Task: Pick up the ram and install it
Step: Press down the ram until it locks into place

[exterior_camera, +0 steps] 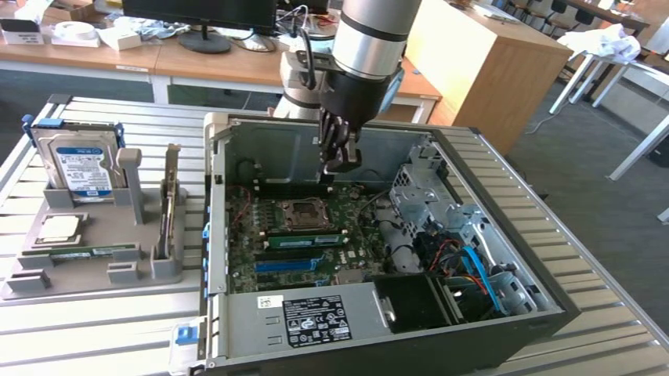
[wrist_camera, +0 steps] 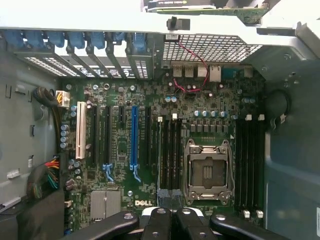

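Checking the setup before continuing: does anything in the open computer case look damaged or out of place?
Nothing looks spilled, broken or askew. The processor socket stands empty, and a thin red wire loops loose over the motherboard near the rear ports; neither looks like damage.

Computer case (exterior_camera: 491, 168): bare grey metal, matt. Circuit board (wrist_camera: 150, 150): green, glossy, with plastic slots. Holder (exterior_camera: 94, 270): matt grey plastic. Table (exterior_camera: 105, 329): ribbed metal, dull sheen.
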Controlling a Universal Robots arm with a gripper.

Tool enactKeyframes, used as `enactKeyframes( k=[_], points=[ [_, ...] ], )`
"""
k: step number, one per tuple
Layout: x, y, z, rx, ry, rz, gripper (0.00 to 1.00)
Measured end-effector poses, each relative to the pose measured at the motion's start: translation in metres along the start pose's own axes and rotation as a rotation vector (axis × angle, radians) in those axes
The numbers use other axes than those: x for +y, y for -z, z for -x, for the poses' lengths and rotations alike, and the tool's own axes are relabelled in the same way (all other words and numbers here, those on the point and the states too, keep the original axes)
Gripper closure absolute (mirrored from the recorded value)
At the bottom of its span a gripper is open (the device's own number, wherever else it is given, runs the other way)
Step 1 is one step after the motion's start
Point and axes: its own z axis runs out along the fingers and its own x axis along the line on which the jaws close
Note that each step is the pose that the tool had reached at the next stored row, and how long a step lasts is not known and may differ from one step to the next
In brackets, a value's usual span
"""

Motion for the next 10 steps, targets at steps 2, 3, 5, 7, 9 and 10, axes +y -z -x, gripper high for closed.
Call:
enactKeyframes(
  k=[2,3,5,7,9,10],
  points=[
    [-0.0001,0.0000,0.0001,-0.0001,0.000,0.0000,0.90],
    [-0.0001,0.0000,0.0001,-0.0001,0.000,0.0000,0.90],
    [-0.0001,0.0000,0.0001,0.0000,0.000,0.0000,0.90],
    [0.0000,0.0000,0.0001,-0.0001,0.000,0.0000,0.90],
    [0.0000,0.0000,0.0001,-0.0001,0.000,0.0000,0.90],
    [-0.0001,0.0000,0.0001,0.0000,0.000,0.0000,0.90]
  ],
)
